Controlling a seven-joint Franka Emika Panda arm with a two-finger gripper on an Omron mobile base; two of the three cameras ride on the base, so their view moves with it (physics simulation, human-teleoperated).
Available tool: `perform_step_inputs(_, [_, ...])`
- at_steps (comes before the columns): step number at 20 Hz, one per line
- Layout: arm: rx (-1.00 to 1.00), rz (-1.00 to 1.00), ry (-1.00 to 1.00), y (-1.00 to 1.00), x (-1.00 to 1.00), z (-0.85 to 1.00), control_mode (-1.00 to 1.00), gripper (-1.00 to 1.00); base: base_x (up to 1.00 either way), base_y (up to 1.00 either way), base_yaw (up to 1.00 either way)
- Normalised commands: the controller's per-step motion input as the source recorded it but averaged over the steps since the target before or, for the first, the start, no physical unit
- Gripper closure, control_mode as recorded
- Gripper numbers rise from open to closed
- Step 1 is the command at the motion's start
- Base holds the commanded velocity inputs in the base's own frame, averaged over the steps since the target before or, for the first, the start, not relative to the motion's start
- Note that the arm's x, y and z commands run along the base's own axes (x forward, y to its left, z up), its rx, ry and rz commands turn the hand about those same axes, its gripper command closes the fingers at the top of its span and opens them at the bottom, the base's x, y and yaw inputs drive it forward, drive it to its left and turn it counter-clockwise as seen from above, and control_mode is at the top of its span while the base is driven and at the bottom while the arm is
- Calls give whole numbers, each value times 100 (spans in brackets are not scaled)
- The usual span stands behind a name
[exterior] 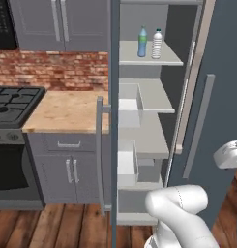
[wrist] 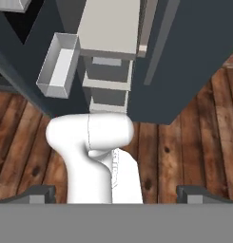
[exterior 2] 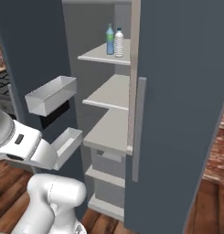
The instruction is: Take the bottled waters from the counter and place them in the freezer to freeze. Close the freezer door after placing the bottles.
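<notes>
**Bottles are shelved; the door is what's left**

Both bottles already stand on the top shelf (exterior: 161, 57) inside the freezer (exterior 2: 109, 114). The blue-tinted bottle (exterior: 142, 42) with the green cap is on the left, and the clear bottle (exterior: 157, 43) with the blue cap is just beside it, both upright. You see the same pair from the right base view, near the shelf's front edge. The counter (exterior: 66, 110) beside the stove (exterior: 13, 104) carries no bottle now, so the carrying part of the job looks finished.

What remains for you is the closing. The freezer door (exterior: 113, 121) is swung wide, seen edge-on in the left base view, with its white bins (exterior 2: 51, 95) facing the shelves and its bar handle (exterior: 99, 150) on the counter side.

Your gripper (wrist: 115, 193) has its fingers (wrist: 39, 193) spread fully apart and holds nothing. It points down toward the wooden floor (wrist: 184, 142) in front of the freezer, well away from the door. You will need to bring the arm round to the door's outer face and push it shut.
</notes>
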Motion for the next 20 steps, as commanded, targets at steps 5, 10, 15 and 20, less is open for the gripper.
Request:
perform_step_inputs(5, [0,0,0,0,0,0,100,-100,-51,18,-32])
perform_step_inputs(10, [0,0,0,0,0,0,100,-100,-65,11,-28])
perform_step_inputs(15, [0,0,0,0,0,0,100,-100,-23,35,-18])
perform_step_inputs(20, [0,0,0,0,0,0,100,-100,0,62,-11])
